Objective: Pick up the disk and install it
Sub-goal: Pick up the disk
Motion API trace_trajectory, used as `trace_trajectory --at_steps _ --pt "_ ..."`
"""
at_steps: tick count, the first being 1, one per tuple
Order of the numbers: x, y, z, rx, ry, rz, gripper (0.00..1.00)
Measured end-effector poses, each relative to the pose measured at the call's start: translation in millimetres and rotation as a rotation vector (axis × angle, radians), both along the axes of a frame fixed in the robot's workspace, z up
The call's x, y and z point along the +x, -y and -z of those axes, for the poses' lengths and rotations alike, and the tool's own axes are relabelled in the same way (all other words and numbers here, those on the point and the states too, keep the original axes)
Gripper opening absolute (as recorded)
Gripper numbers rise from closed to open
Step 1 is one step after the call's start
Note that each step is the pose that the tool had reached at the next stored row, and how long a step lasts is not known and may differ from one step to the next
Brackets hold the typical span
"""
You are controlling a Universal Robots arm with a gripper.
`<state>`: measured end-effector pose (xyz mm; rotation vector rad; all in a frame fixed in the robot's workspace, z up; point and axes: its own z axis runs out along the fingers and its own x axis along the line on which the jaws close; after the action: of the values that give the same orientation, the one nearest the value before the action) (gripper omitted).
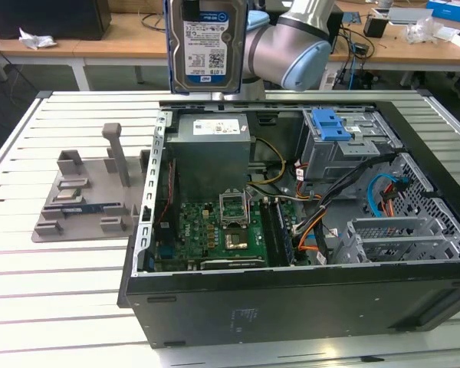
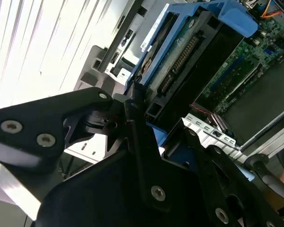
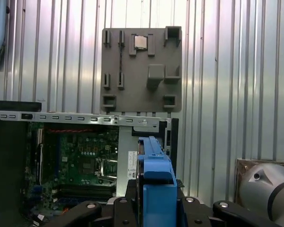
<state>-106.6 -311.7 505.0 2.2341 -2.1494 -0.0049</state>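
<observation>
Silver metal, stiff and probably weighty, the disk (image 1: 207, 46) hangs over the computer case (image 1: 291, 295), gripper (image 3: 154, 204) clamped across its flat faces.

A table (image 1: 61, 307) of pale metal slats takes up the foreground, its ribs running across the exterior view. Strong light glares off the slats (image 2: 28, 42), washing them almost white in the second wrist view. Behind the table stands a wooden bench (image 1: 123, 42) on white legs (image 1: 80, 75). It carries a black box (image 1: 50, 17), crumpled paper (image 1: 32, 38) and, at the exterior view's right, a blue box (image 1: 448, 9).
</observation>
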Motion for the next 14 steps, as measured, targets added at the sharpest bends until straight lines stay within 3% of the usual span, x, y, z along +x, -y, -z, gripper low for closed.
trace_trajectory --at_steps 7,14 --pt "0.2 13.7 0.0 0.0000 0.0000 0.000 0.37" --pt "0.4 23.9 0.0 0.0000 0.0000 0.000 0.37"
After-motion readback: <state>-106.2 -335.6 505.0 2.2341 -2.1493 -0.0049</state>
